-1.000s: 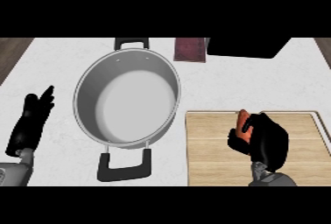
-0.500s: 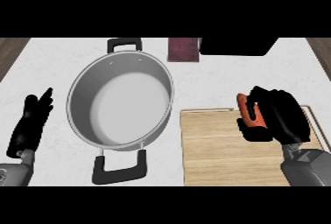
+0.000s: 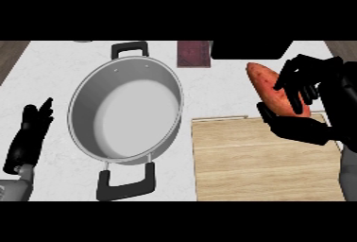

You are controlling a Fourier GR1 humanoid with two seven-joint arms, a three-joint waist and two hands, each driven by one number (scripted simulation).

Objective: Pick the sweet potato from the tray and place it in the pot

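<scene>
Sweet potato (image 3: 267, 86) is held raised at upper right. The grey pot (image 3: 85, 118) is set left of centre, and the wooden tray (image 3: 258, 163) lies at lower right. The potato is clasped by the curled right hand (image 3: 301, 128). The left hand (image 3: 28, 138) is rested open at the left edge.

A white counter (image 3: 55, 71), evenly lit — brown wooden floor (image 3: 12, 52) shows past its far left and far right corners. Along its far edge sit a dark maroon block (image 3: 193, 53) and, right of it, a black box (image 3: 251, 49).
</scene>
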